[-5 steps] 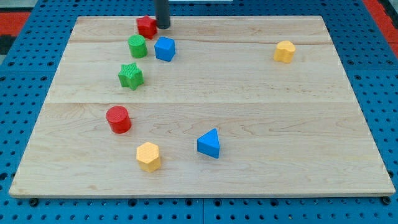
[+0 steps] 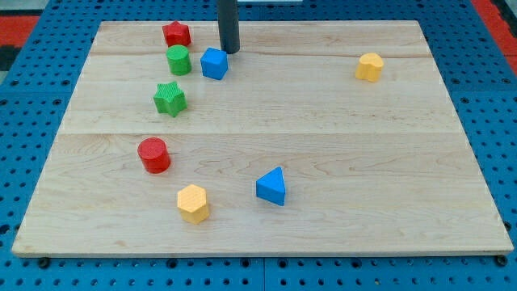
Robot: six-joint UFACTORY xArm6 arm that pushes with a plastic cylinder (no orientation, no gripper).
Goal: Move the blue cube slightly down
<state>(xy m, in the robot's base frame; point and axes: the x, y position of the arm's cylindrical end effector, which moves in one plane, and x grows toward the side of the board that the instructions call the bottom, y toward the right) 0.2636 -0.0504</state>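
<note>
The blue cube [image 2: 214,63] sits near the view's top left on the wooden board [image 2: 323,137]. My tip [image 2: 230,50] is just above and to the right of the blue cube, very close to its upper right corner; contact cannot be told. A green cylinder [image 2: 178,60] stands just left of the blue cube.
A red block [image 2: 176,34] lies at the top left. A green star [image 2: 170,98] is below the green cylinder. A red cylinder [image 2: 153,154], a yellow hexagonal block [image 2: 193,203] and a blue triangular block [image 2: 272,187] lie lower down. Another yellow block [image 2: 370,66] sits at the right.
My tip moved right and down, from beside the red block to the blue cube's upper right. The red block shifted a little left. The blue cube has not moved.
</note>
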